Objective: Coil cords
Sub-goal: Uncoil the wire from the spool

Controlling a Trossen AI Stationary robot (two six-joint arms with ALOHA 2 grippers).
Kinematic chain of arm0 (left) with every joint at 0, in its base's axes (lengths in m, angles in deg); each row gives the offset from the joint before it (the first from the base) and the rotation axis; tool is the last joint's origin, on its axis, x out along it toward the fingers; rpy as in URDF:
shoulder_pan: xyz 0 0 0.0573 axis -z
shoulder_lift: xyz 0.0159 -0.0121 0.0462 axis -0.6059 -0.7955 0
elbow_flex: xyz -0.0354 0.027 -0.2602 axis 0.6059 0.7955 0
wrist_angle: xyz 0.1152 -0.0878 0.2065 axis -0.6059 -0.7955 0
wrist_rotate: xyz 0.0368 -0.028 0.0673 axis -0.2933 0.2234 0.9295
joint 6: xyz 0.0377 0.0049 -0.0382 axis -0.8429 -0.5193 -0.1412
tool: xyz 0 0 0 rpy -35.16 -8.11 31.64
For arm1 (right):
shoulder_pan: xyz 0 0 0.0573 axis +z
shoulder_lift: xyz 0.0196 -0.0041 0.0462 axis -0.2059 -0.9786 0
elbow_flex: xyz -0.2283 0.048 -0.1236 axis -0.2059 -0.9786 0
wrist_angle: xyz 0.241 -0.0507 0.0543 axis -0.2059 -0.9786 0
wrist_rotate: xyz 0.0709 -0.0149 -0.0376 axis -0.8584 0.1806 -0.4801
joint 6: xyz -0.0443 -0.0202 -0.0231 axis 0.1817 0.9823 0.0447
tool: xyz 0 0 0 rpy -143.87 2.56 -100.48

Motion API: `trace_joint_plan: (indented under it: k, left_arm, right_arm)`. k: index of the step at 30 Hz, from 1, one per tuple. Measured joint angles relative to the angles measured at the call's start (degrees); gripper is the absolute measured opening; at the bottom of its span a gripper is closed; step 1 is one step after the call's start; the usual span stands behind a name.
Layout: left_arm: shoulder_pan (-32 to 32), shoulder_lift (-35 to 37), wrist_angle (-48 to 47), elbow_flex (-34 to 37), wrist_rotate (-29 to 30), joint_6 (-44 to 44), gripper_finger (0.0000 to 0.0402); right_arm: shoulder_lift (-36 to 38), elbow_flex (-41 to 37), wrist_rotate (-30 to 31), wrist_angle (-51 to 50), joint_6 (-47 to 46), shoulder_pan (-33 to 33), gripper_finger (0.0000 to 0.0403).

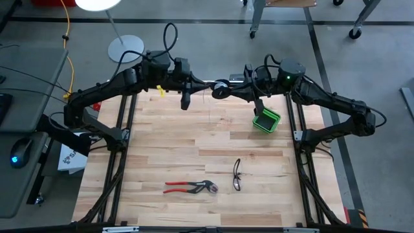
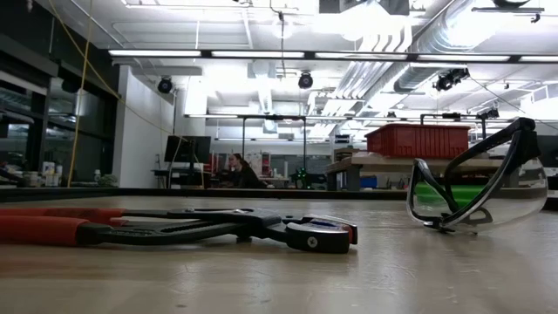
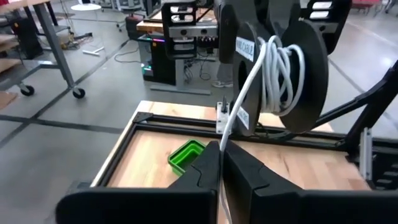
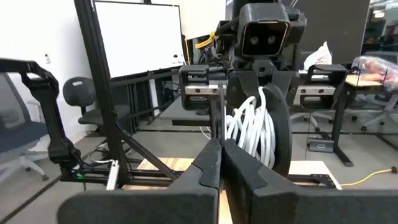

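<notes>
Overhead, high view: both arms meet above the desk's [image 1: 213,139] far edge.
Left gripper [image 3: 221,163]: jaws pinch the white cord [image 3: 239,102].
Right gripper [image 4: 221,163]: jaws together, holding the spool [image 4: 258,134].
Low view: pliers [image 2: 200,228], glasses [image 2: 475,187], green bin.

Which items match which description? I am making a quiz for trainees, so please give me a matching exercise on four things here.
Things:
1. pliers
2. glasses
3. bin
4. cord

Descriptions:
a. wound on a black spool
b. green, under the right arm
c. red handles, lying flat
d. clear lenses, right of the pliers

Pairs: 1-c, 2-d, 3-b, 4-a
</notes>
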Motion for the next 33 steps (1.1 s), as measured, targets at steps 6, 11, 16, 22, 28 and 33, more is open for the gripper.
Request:
trace_joint_plan:
  k: [6, 11, 16, 22, 28, 33]
  left_arm:
    - [0.0, 1.3, -0.2, 0.0, -0.9, 3.0, 0.0002]
    - [0.0, 2.7, -1.5, 0.0, -1.4, 3.6, 0.0001]
    - [0.3, 3.2, -2.7, 0.0, -1.8, 4.9, 0.0001]
    - [1.3, 3.4, -2.3, -0.1, -3.2, 7.0, 0.0001]
    - [1.4, 3.1, -3.4, -6.0, -2.5, 4.8, 0.0000]
    - [0.5, 3.0, -5.2, -14.6, 2.5, 1.3, 0.0000]
  right_arm:
    - [0.0, 0.0, 1.7, -6.7, -9.8, 0.0, 0.0005]
    - [0.0, 0.0, 3.6, -15.2, -11.3, 1.5, 0.0060]
    - [0.0, 0.0, 5.9, -21.5, -9.0, 3.3, 0.0150]
    - [0.0, 0.0, 11.0, -29.3, -3.3, 4.1, 0.0209]
    - [0.0, 0.0, 11.6, -33.8, -1.0, 4.0, 0.0209]
    - [-0.3, 0.0, 12.4, -40.5, 0.1, 4.1, 0.0209]
